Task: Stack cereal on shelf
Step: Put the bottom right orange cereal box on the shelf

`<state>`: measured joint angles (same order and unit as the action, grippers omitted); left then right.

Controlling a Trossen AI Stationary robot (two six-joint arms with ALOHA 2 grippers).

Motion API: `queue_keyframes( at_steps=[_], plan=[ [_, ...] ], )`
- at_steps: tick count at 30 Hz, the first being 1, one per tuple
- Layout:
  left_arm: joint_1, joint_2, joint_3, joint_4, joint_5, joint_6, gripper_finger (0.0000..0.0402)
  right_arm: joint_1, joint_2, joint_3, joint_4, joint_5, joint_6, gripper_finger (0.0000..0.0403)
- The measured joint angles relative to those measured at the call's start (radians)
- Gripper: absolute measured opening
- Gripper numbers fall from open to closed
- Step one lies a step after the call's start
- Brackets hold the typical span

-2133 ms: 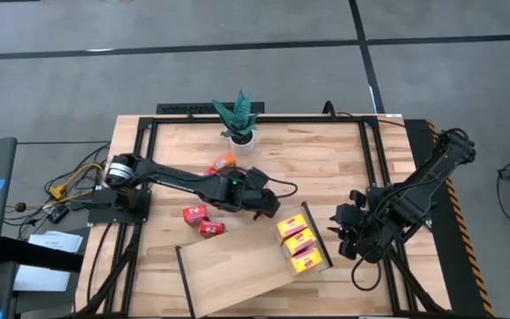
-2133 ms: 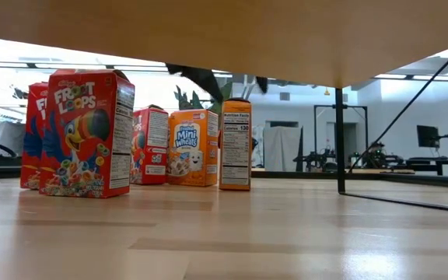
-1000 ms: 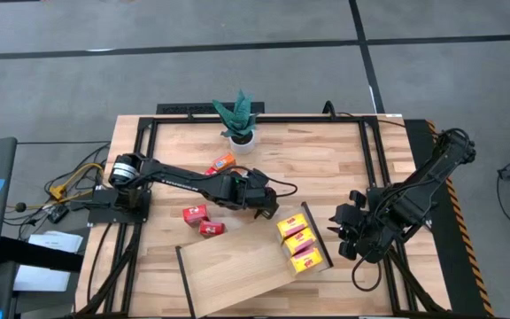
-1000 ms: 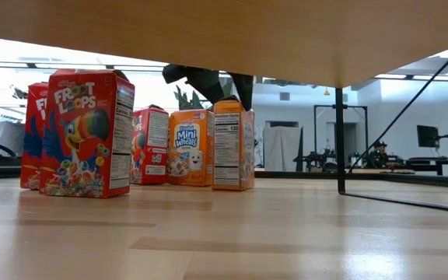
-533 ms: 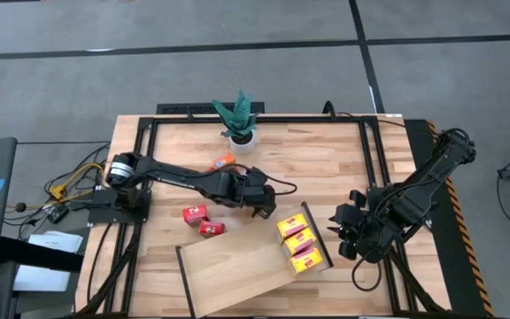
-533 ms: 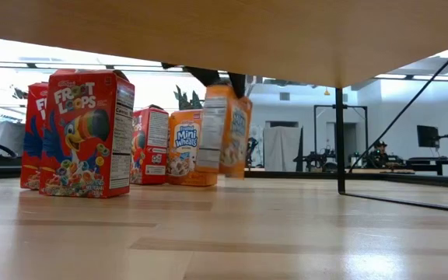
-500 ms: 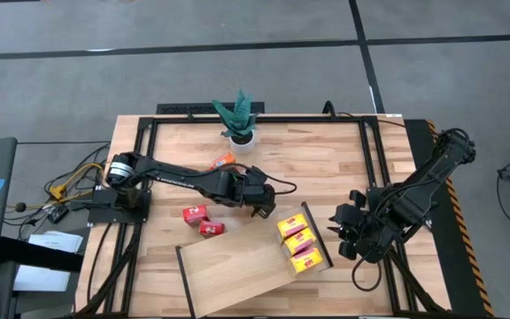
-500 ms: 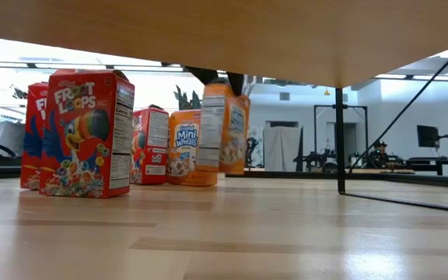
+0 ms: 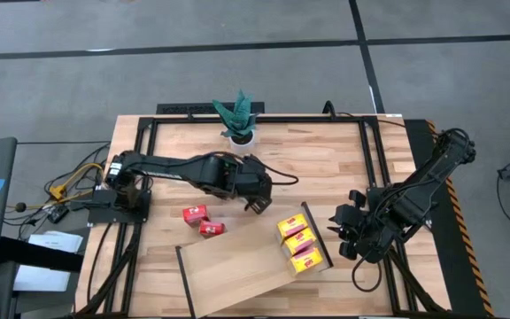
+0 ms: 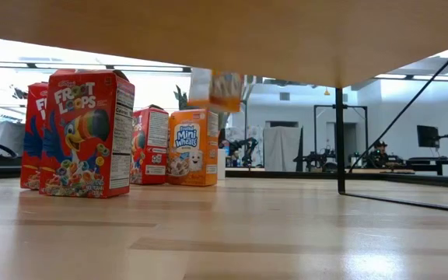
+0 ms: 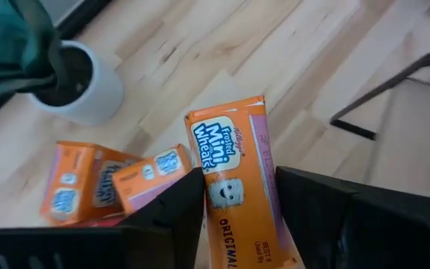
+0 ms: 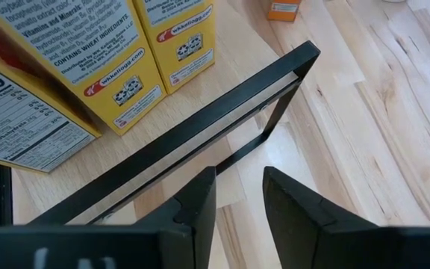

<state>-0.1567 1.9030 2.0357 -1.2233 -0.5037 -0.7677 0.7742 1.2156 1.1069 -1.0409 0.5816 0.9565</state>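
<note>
Cereal: an orange Mini-Wheats box [image 11: 234, 190] is clamped between the jaws of the left gripper [image 11: 237, 217] and hangs clear of the tabletop [image 9: 326, 164], as the low view confirms [image 10: 216, 88]. The left gripper [image 9: 257, 190] is over the middle of the tabletop, between the potted plant [image 9: 237, 120] and the shelf [image 9: 237, 270]. Two further orange boxes [image 11: 114, 183] lie on the tabletop below the held one, near the plant's white pot [image 11: 80, 82]. Two red boxes [image 9: 202, 220] lie on the tabletop just off the shelf's far edge. Three yellow boxes [image 9: 297, 241] stand in a row on the shelf's right end, against its black rail [image 9: 319, 237]. The shelf lies skewed at the tabletop's near edge. The right gripper [image 9: 348, 232] waits just beside the shelf's right end, jaws a little apart and holding nothing, facing the rail [image 12: 200, 142] and the yellow boxes [image 12: 88, 67].
</note>
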Motion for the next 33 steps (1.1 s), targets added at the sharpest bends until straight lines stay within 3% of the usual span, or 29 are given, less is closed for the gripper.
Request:
queue_keyframes(
  at_steps=[10,18,25,33],
  plan=[
    [-0.121,-0.001,0.269,-0.096,0.084,-0.003,0.0151,0.0,0.0,0.0,0.0,0.0,-0.005,0.0136],
    [-0.272,-0.001,0.297,-0.048,0.142,-0.029,0.0151,0.0,0.0,0.0,0.003,0.0,-0.015,0.0136],
    [-0.386,0.029,0.298,0.094,0.067,-0.003,0.0151,0.0,0.0,0.0,0.003,-0.002,-0.014,0.0143],
    [-0.455,0.112,0.297,0.122,-0.027,0.011,0.0151,0.0,0.001,0.0,0.027,-0.007,-0.014,0.0138]
  ],
)
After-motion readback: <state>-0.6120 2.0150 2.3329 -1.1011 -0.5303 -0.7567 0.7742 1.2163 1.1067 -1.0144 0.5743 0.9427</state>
